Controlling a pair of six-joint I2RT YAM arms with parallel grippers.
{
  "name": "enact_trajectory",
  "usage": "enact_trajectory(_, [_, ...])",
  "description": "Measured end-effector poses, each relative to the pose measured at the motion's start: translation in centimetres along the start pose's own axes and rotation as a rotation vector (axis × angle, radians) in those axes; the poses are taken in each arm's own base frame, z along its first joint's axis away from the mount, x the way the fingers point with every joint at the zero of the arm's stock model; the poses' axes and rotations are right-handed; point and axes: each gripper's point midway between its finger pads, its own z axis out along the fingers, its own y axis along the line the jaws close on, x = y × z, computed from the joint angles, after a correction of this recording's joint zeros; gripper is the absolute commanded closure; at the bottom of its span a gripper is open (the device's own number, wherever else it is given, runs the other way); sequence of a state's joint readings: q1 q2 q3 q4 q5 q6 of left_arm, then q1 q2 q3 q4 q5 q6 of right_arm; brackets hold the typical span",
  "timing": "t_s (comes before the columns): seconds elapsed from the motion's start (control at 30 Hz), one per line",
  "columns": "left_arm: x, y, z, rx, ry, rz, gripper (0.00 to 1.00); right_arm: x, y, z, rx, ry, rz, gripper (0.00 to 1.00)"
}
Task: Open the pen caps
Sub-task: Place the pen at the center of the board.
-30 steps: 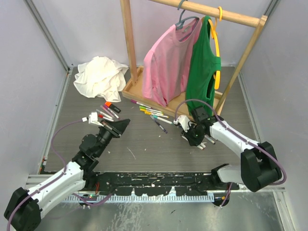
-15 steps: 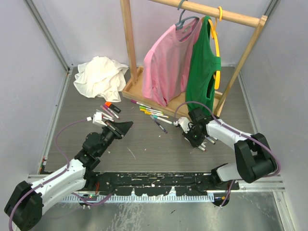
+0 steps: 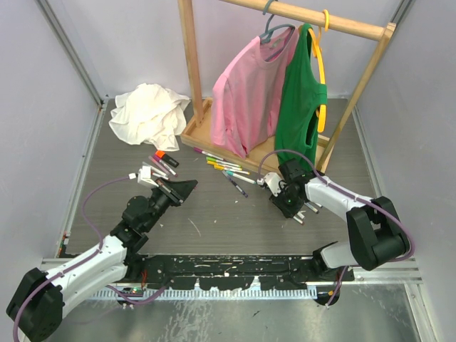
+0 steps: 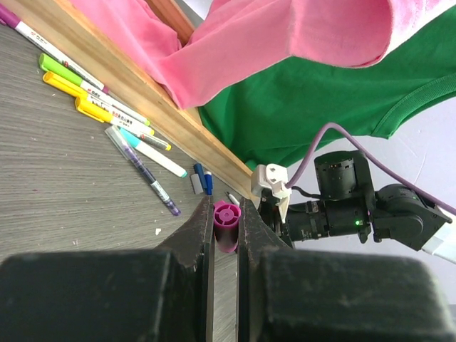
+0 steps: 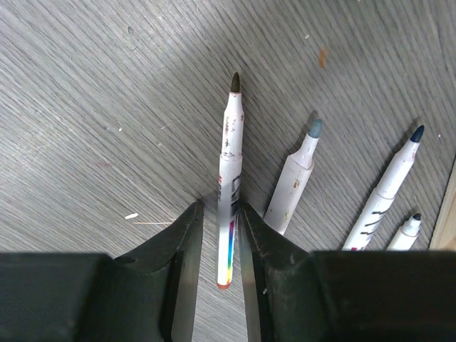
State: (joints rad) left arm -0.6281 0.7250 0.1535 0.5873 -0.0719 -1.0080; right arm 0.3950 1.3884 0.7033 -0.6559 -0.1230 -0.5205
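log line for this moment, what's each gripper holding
left gripper: shut on magenta plastic pen cap | right gripper: closing on white uncapped pen, beside other uncapped pens on table

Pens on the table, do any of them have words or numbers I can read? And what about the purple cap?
No text can be read anywhere.
Middle pen in the right wrist view: dark print and a rainbow stripe, too blurred to read.
Two pens beside it: black marks, unreadable.
Pens by the wooden rack, rack base: print along the barrels, too small to read.
Purple cap: no writing shows.
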Motion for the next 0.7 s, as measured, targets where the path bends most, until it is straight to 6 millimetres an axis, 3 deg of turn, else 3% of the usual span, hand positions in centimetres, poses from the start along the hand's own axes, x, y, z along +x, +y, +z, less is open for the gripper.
enact_trajectory(0.27, [0.11,-0.08,-0.03,0.004,0.006,-0.003,1.00,-0.03,-0.02,0.05,-0.001,0.012,0.024,0.81])
enact_trajectory(0.7, [0.98,-0.12,0.02,0.008,0.041,-0.002,1.00,-0.13,-0.65,0.01,0.035,0.018,0.049,0.82])
